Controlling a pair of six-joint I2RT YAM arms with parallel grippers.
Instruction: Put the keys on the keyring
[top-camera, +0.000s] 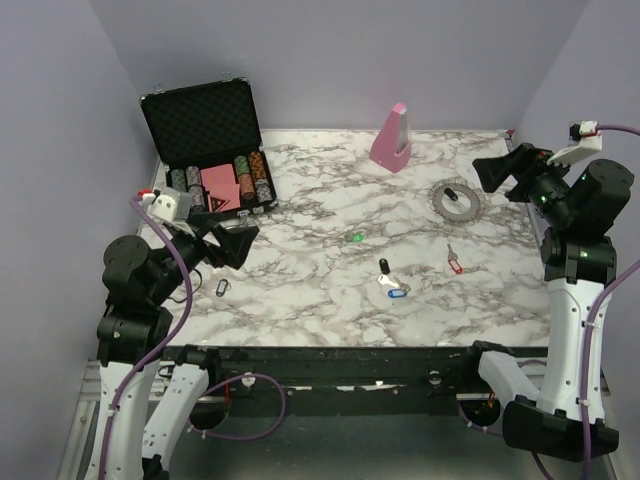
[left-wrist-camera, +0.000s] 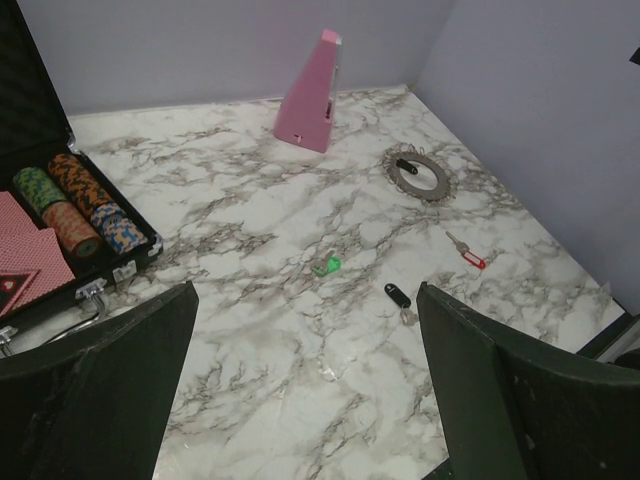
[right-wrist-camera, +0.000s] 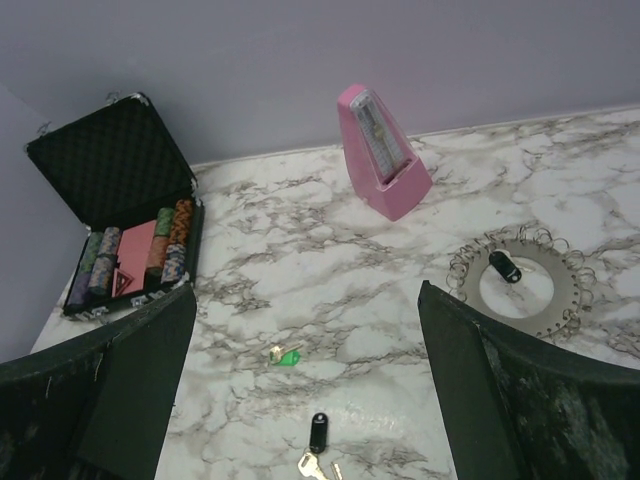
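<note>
Left gripper (left-wrist-camera: 305, 400): black jaws spread wide, nothing between them; well left of the large flat grey metal keyring (top-camera: 440, 207); both fingers are cut off by the frame edges in its wrist view.
Right gripper (right-wrist-camera: 305, 400): jaws wide apart, empty; raised just right of the keyring; in the top view its tips merge into one dark mass.
Keyring: lies flat on the white marble-patterned table (top-camera: 300, 310), rim lined with small wire loops; in the right wrist view its nearest loops run up to the finger's edge.
Black-tagged key (top-camera: 451, 194): lies in the keyring's open middle; whether it hangs on a loop cannot be told.
Red-tagged key (top-camera: 456, 263): loose, near the keyring on its near side.
Black-headed key (top-camera: 383, 266) and blue-tagged key (top-camera: 397, 292): loose, together, nearer and left of the keyring; blades cut off at the bottom of the right wrist view.
Green-headed key (top-camera: 354, 238): loose, left of the keyring; blade too small to make out.
Dark-tagged key (top-camera: 222, 287): far left of the keyring; colour unclear.
Pink wedge-shaped metronome (top-camera: 392, 137): upright, beyond and left of the keyring.
Open black case (top-camera: 205, 140): far left of the keyring, holding stacked poker chips (top-camera: 250, 175); cropped in the left wrist view.
</note>
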